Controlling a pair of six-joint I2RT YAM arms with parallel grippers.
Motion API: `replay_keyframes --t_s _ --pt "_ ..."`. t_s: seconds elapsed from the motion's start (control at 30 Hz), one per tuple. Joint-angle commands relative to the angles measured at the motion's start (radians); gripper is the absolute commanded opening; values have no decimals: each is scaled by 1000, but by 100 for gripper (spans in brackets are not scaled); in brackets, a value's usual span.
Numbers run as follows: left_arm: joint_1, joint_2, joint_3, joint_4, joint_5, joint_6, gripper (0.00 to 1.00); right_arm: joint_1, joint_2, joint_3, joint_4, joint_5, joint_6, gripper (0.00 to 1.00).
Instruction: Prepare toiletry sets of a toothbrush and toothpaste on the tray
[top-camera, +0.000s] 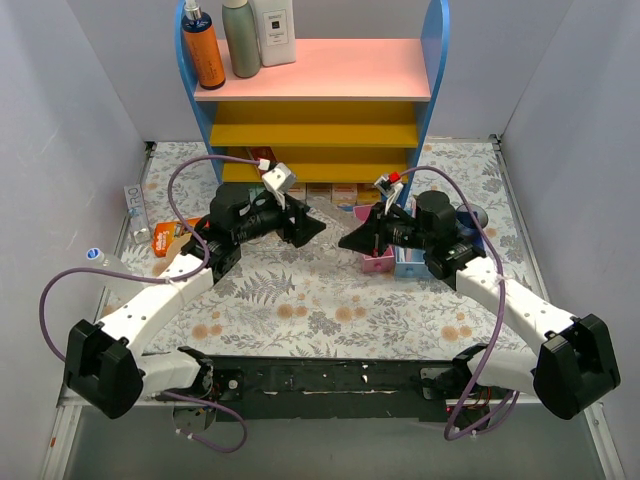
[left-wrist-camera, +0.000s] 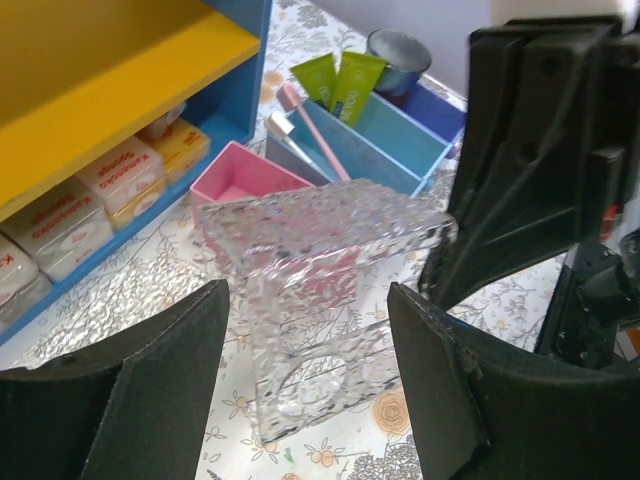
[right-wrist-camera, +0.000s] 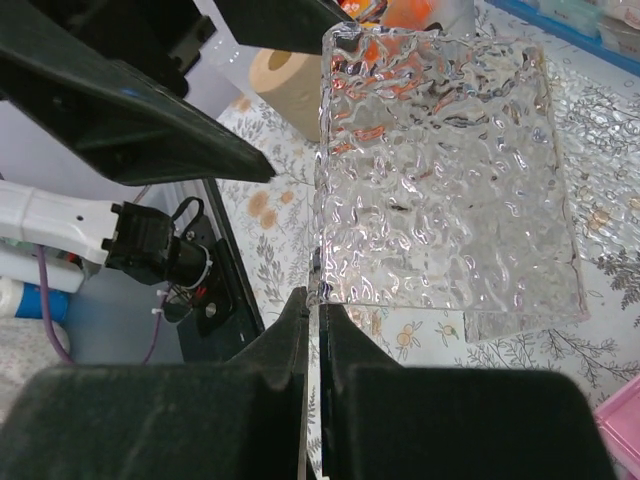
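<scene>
The clear, rippled tray (right-wrist-camera: 445, 170) hangs tilted above the table between the two arms. My right gripper (right-wrist-camera: 318, 300) is shut on its thin edge. In the left wrist view the tray (left-wrist-camera: 320, 260) stands just beyond the fingertips of my open left gripper (left-wrist-camera: 308, 300), and reaches wider than the gap between them. Behind it, lime-green toothpaste tubes (left-wrist-camera: 340, 80) and a toothbrush (left-wrist-camera: 312, 130) lean in the blue bin (left-wrist-camera: 400, 135), and a dark cup (left-wrist-camera: 398, 55) sits past them. From above, the left gripper (top-camera: 318, 230) and right gripper (top-camera: 345, 243) nearly meet.
A pink bin (left-wrist-camera: 240, 175) stands next to the blue one. The blue shelf unit (top-camera: 320, 90) rises at the back, with an orange bottle (top-camera: 205, 45) on top and soap boxes (left-wrist-camera: 120, 180) underneath. A toilet roll (right-wrist-camera: 285, 85) lies at the left.
</scene>
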Motion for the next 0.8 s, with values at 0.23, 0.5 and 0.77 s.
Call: replay_keyframes --t_s 0.23,0.5,0.77 --pt "-29 54 30 -78 -90 27 61 -48 -11 19 142 -112 90 1" --pt "-61 79 33 -82 -113 24 53 -49 9 16 123 -100 71 1" --pt "-87 107 41 -91 -156 7 32 -48 14 15 82 -86 35 1"
